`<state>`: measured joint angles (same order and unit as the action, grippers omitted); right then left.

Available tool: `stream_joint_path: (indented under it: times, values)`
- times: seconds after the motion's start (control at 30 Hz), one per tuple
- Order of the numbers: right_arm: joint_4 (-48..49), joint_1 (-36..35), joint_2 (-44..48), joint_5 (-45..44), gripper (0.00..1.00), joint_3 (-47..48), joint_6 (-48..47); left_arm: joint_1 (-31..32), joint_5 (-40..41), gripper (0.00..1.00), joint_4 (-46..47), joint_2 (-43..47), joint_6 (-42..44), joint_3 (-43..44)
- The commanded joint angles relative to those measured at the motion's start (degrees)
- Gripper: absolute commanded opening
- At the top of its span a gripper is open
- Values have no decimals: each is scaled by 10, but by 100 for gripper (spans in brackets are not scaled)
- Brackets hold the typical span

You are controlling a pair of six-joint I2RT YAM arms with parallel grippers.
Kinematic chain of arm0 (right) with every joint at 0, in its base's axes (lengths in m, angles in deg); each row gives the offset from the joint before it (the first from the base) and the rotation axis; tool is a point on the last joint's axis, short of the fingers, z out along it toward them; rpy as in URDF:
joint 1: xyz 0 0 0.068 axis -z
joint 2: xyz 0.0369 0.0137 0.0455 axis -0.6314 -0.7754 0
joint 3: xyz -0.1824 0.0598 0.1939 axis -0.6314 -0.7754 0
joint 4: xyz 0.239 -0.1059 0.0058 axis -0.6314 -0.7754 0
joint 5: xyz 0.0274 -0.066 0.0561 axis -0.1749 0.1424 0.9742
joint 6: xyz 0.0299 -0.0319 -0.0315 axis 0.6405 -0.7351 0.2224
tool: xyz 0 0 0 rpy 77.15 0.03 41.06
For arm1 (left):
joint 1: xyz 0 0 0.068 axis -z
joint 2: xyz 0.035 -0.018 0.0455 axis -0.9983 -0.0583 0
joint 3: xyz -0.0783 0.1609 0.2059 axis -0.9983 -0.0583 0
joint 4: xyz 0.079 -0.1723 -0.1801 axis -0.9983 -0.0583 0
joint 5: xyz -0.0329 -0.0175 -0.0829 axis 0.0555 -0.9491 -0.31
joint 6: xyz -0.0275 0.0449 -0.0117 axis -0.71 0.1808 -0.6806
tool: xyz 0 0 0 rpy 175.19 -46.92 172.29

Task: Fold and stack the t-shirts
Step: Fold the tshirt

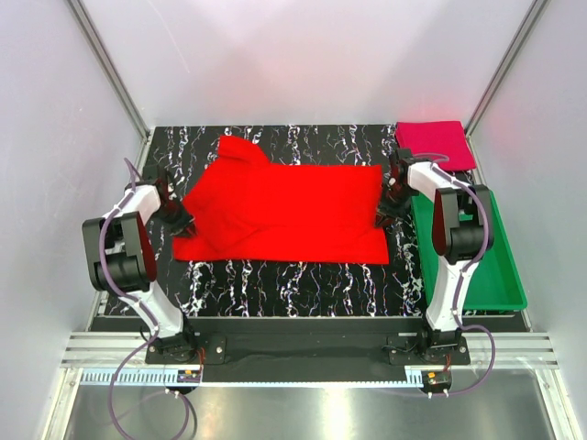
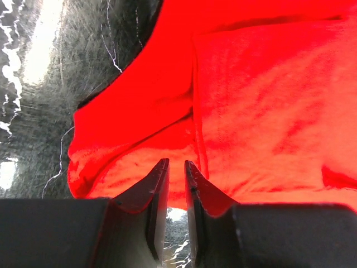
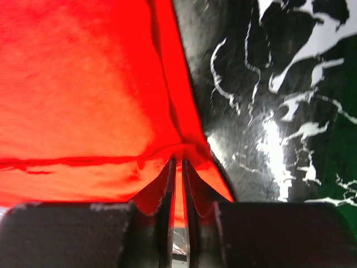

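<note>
The bright red t-shirt (image 1: 284, 211) lies spread across the black marbled table (image 1: 303, 280), one sleeve pointing to the back left. My left gripper (image 1: 179, 220) is at the shirt's left edge. In the left wrist view its jaws (image 2: 176, 163) stand nearly closed, with the red cloth (image 2: 262, 111) between their tips. My right gripper (image 1: 387, 215) is at the shirt's right edge. In the right wrist view it (image 3: 178, 161) is shut on the hem, and the cloth (image 3: 78, 84) puckers toward the jaws. The darker crimson t-shirt (image 1: 429, 142) lies folded at the back right.
A green plastic tray (image 1: 477, 266) stands along the table's right side, just behind my right arm. White walls with metal rails enclose the table at the left, back and right. Bare marbled table shows in front of the red shirt.
</note>
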<state>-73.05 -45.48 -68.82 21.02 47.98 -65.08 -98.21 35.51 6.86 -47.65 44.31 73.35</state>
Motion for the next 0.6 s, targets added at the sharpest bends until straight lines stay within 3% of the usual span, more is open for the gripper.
stream_joint_path:
  times: [0.0,0.33,0.57]
  values:
    - [-14,1,-20,-32,15,33,-10,1,-6,22,14,-3,-4,10]
    - [-28,11,-10,-111,15,-2,-13,-10,51,21,13,7,5,-10]
    - [-34,8,28,-66,21,12,-19,-10,28,23,14,57,-2,-11]
